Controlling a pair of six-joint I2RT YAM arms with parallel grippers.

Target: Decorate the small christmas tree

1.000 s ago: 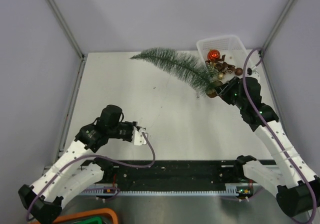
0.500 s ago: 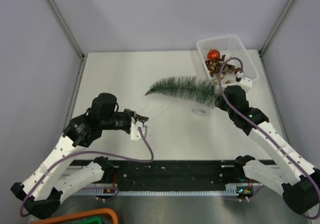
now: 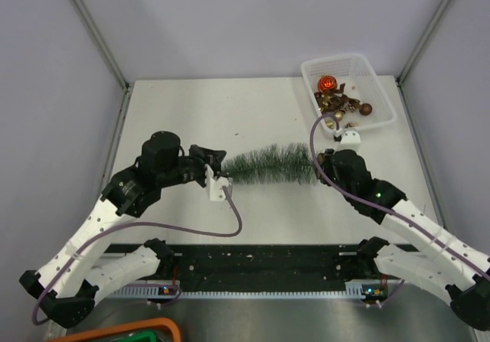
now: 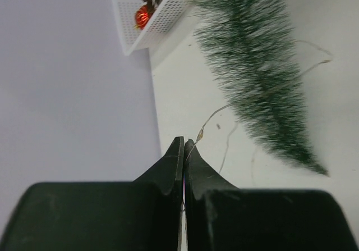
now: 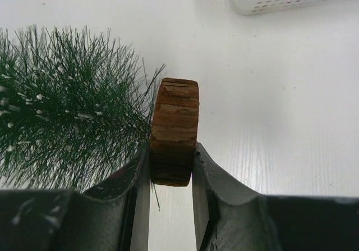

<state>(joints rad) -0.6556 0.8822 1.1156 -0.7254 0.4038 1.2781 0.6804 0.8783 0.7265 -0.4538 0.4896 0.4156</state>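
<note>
The small christmas tree (image 3: 272,164) stretches level across the middle of the table, tip pointing left. My right gripper (image 3: 320,163) is shut on its round wooden base (image 5: 175,116), whose edge stands up between the jaws (image 5: 171,149), with green bristles (image 5: 61,122) to the left. My left gripper (image 3: 216,157) sits just off the tree's tip. Its jaws are pressed together (image 4: 184,143) on a thin wire (image 4: 213,115) with a tiny bead, which trails toward the tree (image 4: 258,54).
A white basket (image 3: 380,89) at the back right holds a red bauble (image 3: 327,83) and several brown ornaments. It also shows in the left wrist view (image 4: 162,23). A black rail (image 3: 260,269) runs along the near edge. Grey walls close in both sides.
My right arm has swung the tree from beside the basket down to the table's middle, laying it level. My left gripper has moved up and back to the tree's tip.
</note>
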